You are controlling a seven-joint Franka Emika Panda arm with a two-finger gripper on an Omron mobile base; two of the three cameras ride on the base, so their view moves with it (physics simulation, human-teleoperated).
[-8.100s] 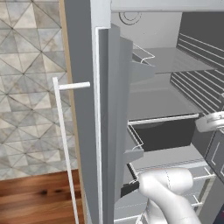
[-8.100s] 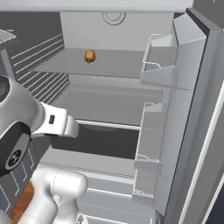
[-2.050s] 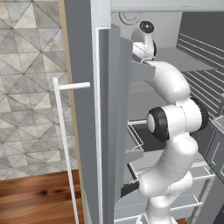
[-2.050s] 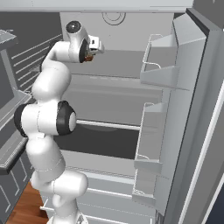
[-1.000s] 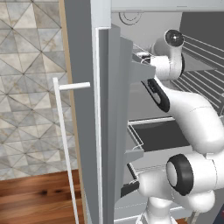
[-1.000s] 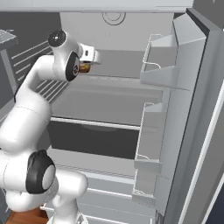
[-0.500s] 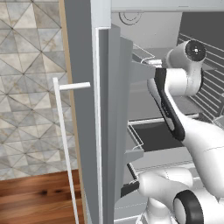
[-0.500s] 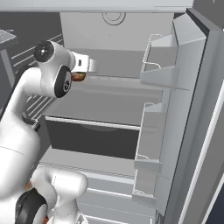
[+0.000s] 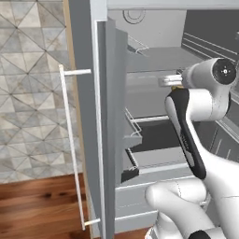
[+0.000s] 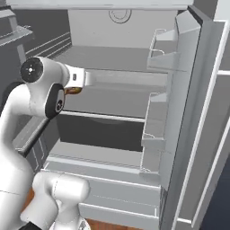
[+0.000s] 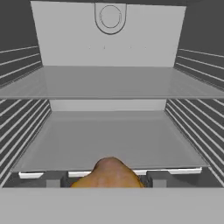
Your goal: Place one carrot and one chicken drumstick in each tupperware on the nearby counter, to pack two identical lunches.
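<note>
Hand view: one chicken drumstick (image 11: 108, 173) clamped in claw (image 11: 103, 179); two fridge shelves (image 11: 109, 83) ahead.

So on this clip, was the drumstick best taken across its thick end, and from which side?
Yes, it looks so. In the hand view the chicken drumstick sits between the gripper's fingers, its rounded bulge filling the gap. The hand lies level and points into the fridge, so it comes from the open front, along the shelf. The bone end is hidden.
</note>
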